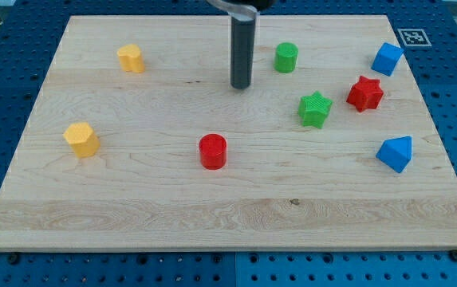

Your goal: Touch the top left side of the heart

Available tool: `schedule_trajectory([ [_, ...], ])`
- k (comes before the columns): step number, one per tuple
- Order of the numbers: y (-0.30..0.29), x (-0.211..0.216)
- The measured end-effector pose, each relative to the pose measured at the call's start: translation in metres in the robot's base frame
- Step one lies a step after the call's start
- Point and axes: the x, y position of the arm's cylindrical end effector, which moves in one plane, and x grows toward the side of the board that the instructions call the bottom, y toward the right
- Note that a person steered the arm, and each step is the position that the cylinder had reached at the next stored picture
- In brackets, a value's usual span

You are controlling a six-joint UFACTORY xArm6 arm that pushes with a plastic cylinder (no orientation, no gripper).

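heart: yellow heart block (pixel 131 58), shape hard to make out, near the view's top left on the desk (pixel 212 215).
handling: probably light, stiff plastic that slid easily; a soft touch on its upper left edge seemed right, no grasp.
my tip: my tip (pixel 241 86) stood well apart, toward the view's right of the heart.
hand: none fitted, only the rod, so no wide or narrow state to tell.
neighbours: yellow hexagon block (pixel 80 139) below; green cylinder (pixel 286 57) beyond my tip.
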Motion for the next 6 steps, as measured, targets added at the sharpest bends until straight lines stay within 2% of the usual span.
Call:
schedule_trajectory([
  [1, -0.096, -0.029],
  [2, -0.145, 0.024],
  [3, -0.208, 0.060],
  [4, -0.306, 0.010],
  [5, -0.253, -0.040],
  [6, -0.109, -0.080],
])
